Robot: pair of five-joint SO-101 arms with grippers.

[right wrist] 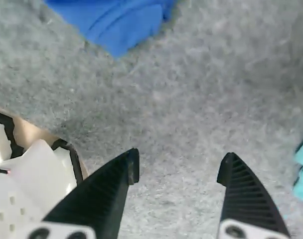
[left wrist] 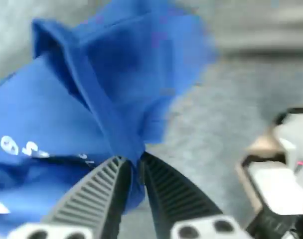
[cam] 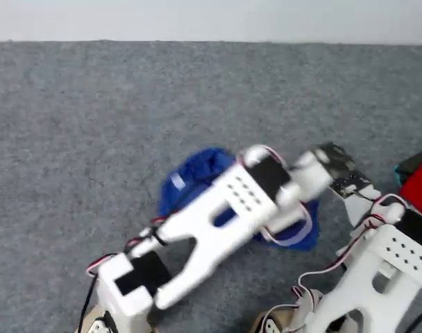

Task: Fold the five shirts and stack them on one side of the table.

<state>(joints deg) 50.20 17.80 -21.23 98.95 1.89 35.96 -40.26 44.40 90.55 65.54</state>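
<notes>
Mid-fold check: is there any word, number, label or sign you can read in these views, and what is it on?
No text here can be read for certain.
white print on the blue shirt, beside where the left gripper pinches the cloth: too blurred to read.
pale patch on the same shirt, high view: too small to tell whether it carries writing.
</notes>
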